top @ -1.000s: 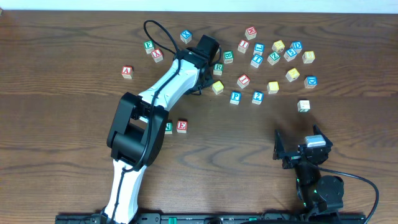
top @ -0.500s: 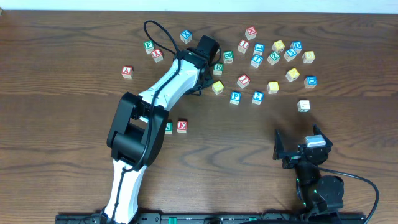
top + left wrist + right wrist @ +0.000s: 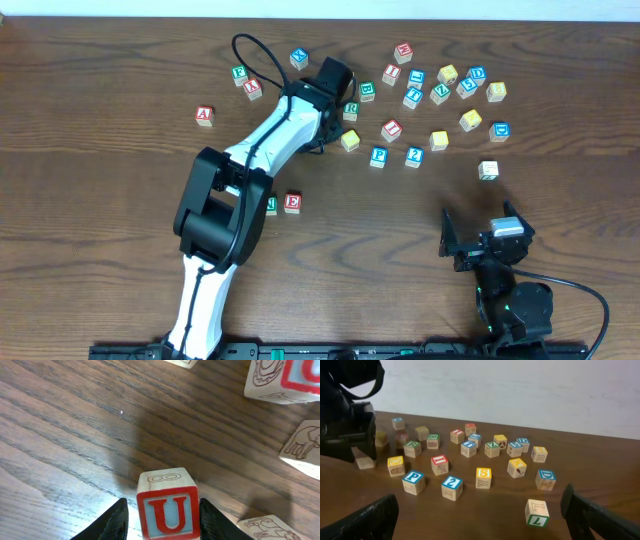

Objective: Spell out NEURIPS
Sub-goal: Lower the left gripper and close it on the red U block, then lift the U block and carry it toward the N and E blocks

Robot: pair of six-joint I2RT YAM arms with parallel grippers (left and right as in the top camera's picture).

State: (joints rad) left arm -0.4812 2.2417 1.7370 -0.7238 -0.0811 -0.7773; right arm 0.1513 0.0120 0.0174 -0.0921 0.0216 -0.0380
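Observation:
A wooden cube with a red U (image 3: 168,510) sits between the black fingers of my left gripper (image 3: 165,516), which is part open around it just over the table. In the overhead view the left arm (image 3: 290,120) covers this cube. The green N (image 3: 270,204) and red E (image 3: 292,202) cubes lie side by side at the left-centre. A green R (image 3: 351,109), a red I (image 3: 439,460), a blue P (image 3: 413,478) and a yellow S (image 3: 483,474) lie loose in the far cluster. My right gripper (image 3: 479,502) is open and holds nothing, well short of the cluster.
Other cubes are scattered at the back: a blue 2 (image 3: 451,483), a green 7 (image 3: 537,512) nearest the right gripper, a blue D (image 3: 545,476), and red A cubes (image 3: 204,115) at the far left. Two cubes (image 3: 300,445) lie close beside the U.

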